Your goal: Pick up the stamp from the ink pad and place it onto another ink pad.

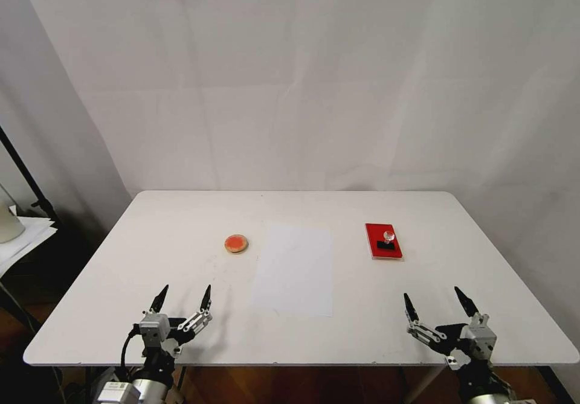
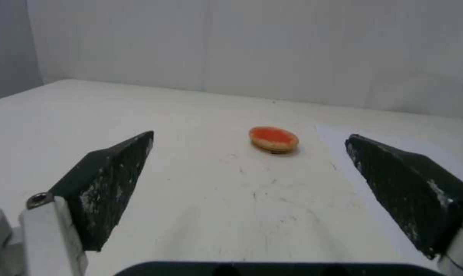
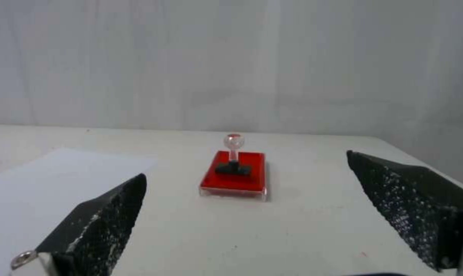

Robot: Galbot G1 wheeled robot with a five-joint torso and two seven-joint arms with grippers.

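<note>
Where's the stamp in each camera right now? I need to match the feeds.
Head view: the stamp stands on the red pad, right of the paper, ahead of the right gripper.
Left wrist view: not in it; the round pad lies ahead there.
Right wrist view: upright on the red pad, centred between the open fingers.
Shared landmark: the paper's edge.

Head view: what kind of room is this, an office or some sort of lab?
Probably a lab test setup, not an office: a bare white table stands against a plain white backdrop, with a stamp on a red ink pad, staged between two robot grippers.
</note>
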